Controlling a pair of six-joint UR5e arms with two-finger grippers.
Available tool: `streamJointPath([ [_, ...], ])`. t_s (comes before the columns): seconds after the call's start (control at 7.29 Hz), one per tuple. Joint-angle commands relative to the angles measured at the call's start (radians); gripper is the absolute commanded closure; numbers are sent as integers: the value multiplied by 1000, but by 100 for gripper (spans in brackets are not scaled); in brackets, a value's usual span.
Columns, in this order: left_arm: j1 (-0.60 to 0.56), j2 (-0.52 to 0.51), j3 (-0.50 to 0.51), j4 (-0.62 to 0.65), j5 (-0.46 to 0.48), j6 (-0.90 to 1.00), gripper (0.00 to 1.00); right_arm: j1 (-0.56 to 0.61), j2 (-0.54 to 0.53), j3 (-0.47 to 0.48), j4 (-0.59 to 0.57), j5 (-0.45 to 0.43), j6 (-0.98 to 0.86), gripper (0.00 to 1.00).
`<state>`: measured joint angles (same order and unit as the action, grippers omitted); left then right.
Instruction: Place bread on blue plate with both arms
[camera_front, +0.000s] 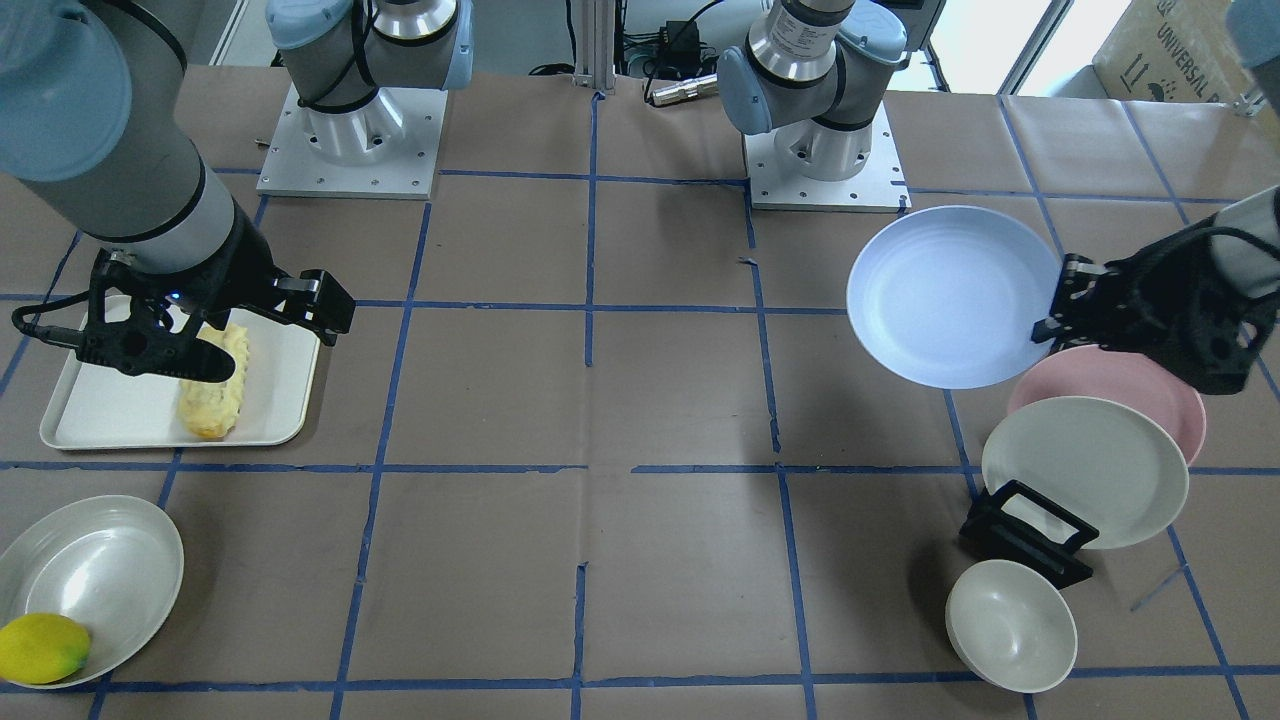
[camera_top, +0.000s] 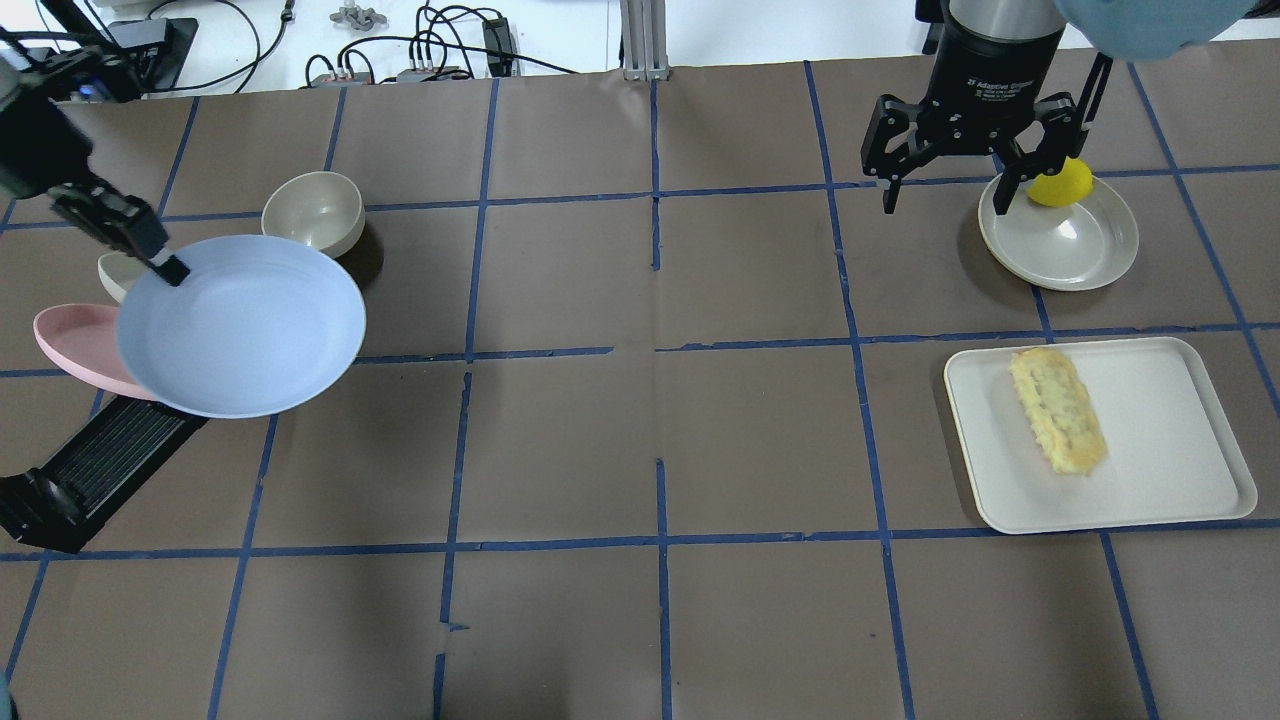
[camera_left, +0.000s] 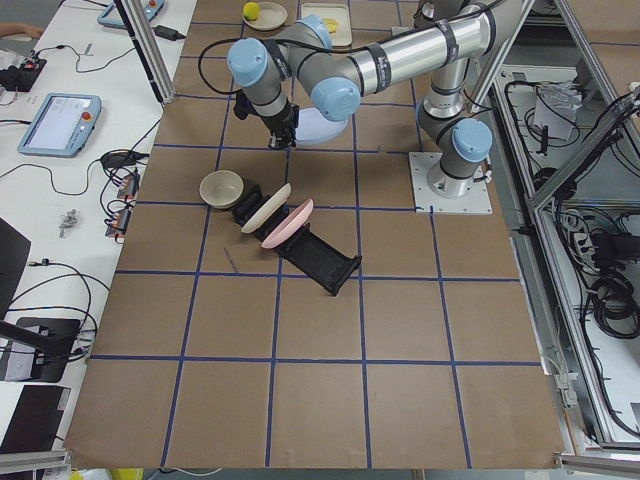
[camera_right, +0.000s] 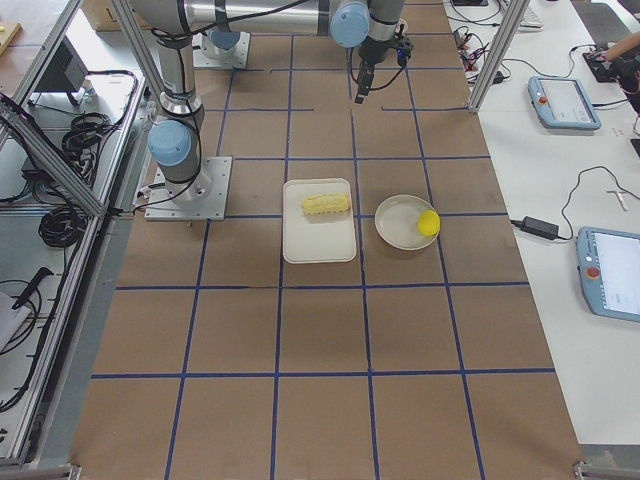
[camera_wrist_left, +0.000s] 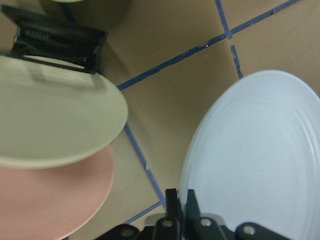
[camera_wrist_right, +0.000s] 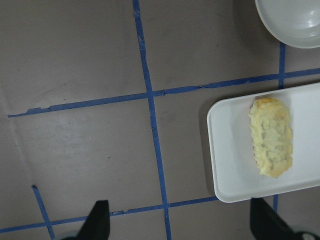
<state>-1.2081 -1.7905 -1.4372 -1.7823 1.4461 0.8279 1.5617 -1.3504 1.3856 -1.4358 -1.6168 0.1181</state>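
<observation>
While the left tool (camera_top: 170, 268) grips the round pale-blue plate (camera_top: 250, 330) by its rim, far from the white tray (camera_top: 1180, 430), the right tool (camera_top: 945, 195) gapes empty near it. The bumpy yellow bread (camera_top: 1058, 408) on that tray looks soft, so take its middle gently.

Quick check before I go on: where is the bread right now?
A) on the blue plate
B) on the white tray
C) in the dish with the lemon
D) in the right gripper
B: the bread lies on the white tray, the right gripper is open and empty, and the left gripper grips the blue plate by its rim.
</observation>
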Motion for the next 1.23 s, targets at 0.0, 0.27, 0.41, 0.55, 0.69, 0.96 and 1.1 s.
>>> streamJointPath([
  [0.0, -192, -9, -78, 114, -36, -185, 87, 1, 1, 1, 0, 0, 2, 0],
  [0.27, -339, -82, -178, 449, -79, -402, 87, 1, 2, 1, 0, 3, 2, 0],
  [0.41, -408, -128, -178, 475, -76, -502, 87, -3, 7, 7, 2, -5, -9, 0],
  [0.55, -456, -145, -177, 507, -76, -598, 87, -18, 4, 51, -24, -11, -47, 0],
  [0.69, -479, -151, -195, 524, -78, -643, 87, -46, -9, 123, -97, -14, -107, 0],
  [0.96, -507, -228, -216, 654, -129, -758, 86, -229, -41, 340, -344, -40, -296, 0],
  [1.1, -507, -246, -209, 656, -154, -807, 75, -289, -56, 428, -467, -38, -419, 0],
])
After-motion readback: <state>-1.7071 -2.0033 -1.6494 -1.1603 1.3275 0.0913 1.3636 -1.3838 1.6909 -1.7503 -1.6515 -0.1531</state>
